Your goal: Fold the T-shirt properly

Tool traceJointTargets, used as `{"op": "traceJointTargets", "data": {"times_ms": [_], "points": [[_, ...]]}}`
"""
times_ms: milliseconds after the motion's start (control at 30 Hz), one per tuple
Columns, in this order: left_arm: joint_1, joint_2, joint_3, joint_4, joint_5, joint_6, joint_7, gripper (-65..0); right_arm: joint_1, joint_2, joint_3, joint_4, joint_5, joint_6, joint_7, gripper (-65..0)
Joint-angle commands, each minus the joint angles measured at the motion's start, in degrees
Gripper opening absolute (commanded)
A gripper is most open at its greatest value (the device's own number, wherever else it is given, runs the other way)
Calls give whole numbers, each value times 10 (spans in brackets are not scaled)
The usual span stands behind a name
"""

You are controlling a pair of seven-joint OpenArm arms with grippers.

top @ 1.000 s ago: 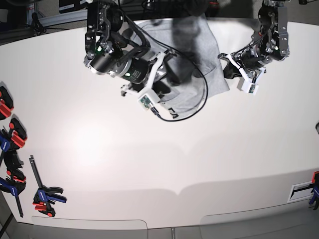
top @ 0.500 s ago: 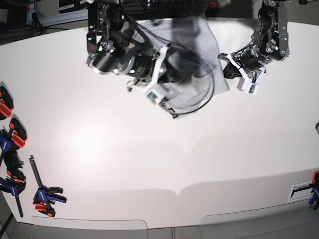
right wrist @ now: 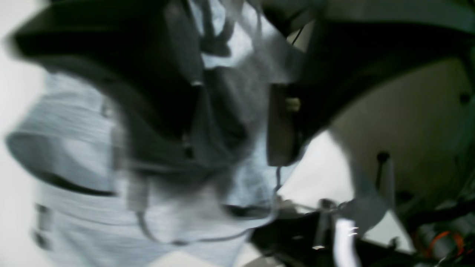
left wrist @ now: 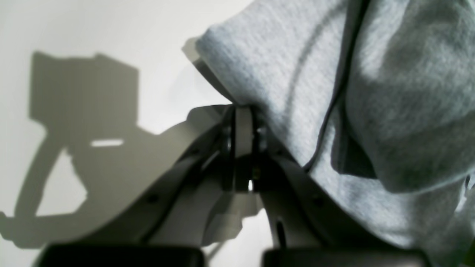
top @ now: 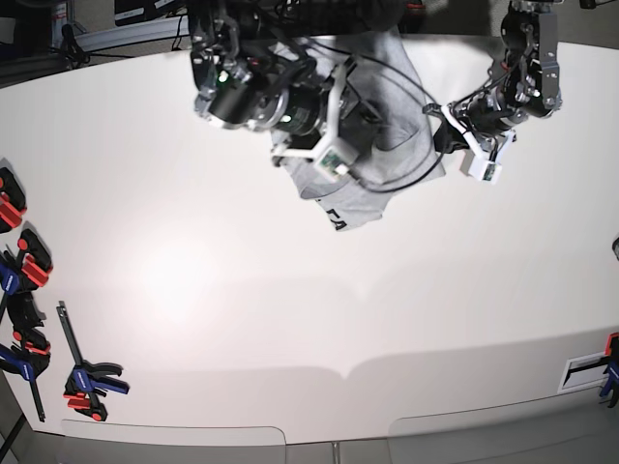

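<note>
The T-shirt [top: 387, 145] lies bunched at the far middle of the white table [top: 290, 319], with black lettering [top: 334, 220] on its near flap. My right gripper [top: 372, 121] hovers over the shirt; in the blurred right wrist view its fingers [right wrist: 280, 126] stand apart, open [right wrist: 237, 154], with grey cloth [right wrist: 74, 155] showing through the gap and to the left. My left gripper [top: 437, 130] is at the shirt's right edge. In the left wrist view it is shut [left wrist: 240, 111] on a folded edge of the T-shirt [left wrist: 282, 74], which is lifted off the table.
Several red, blue and black clamps [top: 19, 271] lie along the table's left edge, one [top: 87, 382] near the front left corner. Another clamp [top: 609, 358] sits at the right edge. The right arm's black cable [top: 416, 174] loops over the shirt.
The right arm has swung right and towards the far edge over the shirt. The lettered flap now shows below it. The left arm has not moved.
</note>
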Motion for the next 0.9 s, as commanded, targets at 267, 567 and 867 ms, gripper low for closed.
{"op": "traceJointTargets", "data": {"times_ms": [267, 567, 867], "points": [[-2, -5, -1, 4, 2, -2, 1, -650, 7, -3, 135, 49, 15, -16, 76, -361], [-2, -5, -1, 4, 2, -2, 1, -650, 10, -3, 93, 10, 8, -14, 77, -361], [-2, -5, -1, 4, 2, -2, 0, -650, 19, -3, 91, -30, 10, -14, 74, -361]]}}
